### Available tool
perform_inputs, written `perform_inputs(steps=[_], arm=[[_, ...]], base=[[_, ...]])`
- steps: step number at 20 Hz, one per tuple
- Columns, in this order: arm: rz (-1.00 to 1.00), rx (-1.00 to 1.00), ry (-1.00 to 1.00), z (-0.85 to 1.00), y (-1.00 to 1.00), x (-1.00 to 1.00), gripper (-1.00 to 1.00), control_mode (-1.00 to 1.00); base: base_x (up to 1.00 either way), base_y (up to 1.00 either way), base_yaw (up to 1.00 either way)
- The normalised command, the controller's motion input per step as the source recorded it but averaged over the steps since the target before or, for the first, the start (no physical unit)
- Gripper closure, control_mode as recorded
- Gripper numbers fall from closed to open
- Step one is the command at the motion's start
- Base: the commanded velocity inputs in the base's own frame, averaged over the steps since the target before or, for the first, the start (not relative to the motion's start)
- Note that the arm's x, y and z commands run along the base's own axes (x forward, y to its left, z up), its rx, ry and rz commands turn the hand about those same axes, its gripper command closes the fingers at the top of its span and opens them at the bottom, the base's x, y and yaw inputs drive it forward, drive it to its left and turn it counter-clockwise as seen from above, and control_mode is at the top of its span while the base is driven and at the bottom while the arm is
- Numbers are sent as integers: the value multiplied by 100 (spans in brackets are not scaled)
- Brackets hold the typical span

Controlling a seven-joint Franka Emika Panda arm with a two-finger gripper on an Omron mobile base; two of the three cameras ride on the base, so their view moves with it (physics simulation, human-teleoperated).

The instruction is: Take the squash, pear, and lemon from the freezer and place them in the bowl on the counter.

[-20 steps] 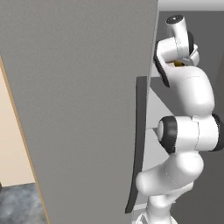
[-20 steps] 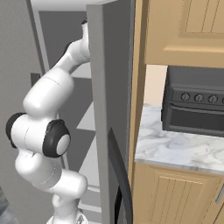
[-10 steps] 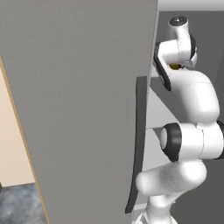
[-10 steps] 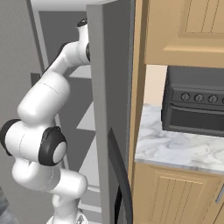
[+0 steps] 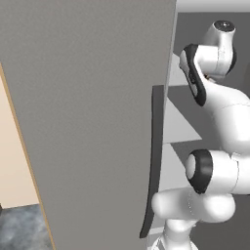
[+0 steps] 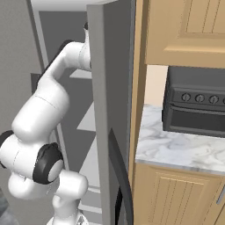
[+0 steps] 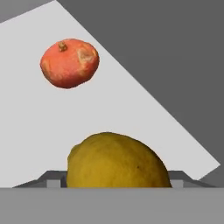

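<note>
A yellow lemon (image 7: 116, 164) fills the bottom middle of the hand view, right at my gripper (image 7: 117, 177), whose jaws are shut on it; the fingertips show at either side of the lemon. Further along the pale freezer shelf (image 7: 131, 109) lies a round orange-red squash (image 7: 69, 62), apart from the lemon. My arm reaches past the open grey freezer door (image 5: 88, 122) into the upper part of the freezer (image 6: 57, 26). The pear and the bowl are out of view.
The door's long dark handle (image 5: 155, 161) stands close to my arm's left side. To the right of the freezer, the marble counter (image 6: 176, 149) carries a dark toaster oven (image 6: 195, 107), with wooden cabinets above and below.
My hand has shifted slightly inside the freezer while the elbow has sunk lower. The lemon has stayed at the gripper.
</note>
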Motion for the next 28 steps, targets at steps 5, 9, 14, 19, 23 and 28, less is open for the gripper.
perform_inputs(steps=[5, 9, 14, 19, 23, 28], arm=[[31, 0, 0, 0, 18, -83, 100, -100], [31, 0, 0, 0, 22, -86, 100, -100], [18, 0, 0, 0, 13, -100, 100, -100], [1, -2, 0, 0, 2, -100, 100, -100], [0, -5, 1, 0, 24, -98, 100, -100], [0, -3, 6, 0, 32, -88, 100, -100]], base=[[0, 0, 0], [0, 0, 0], [0, 0, 0], [0, 0, 0], [0, 0, 0], [0, 0, 0]])
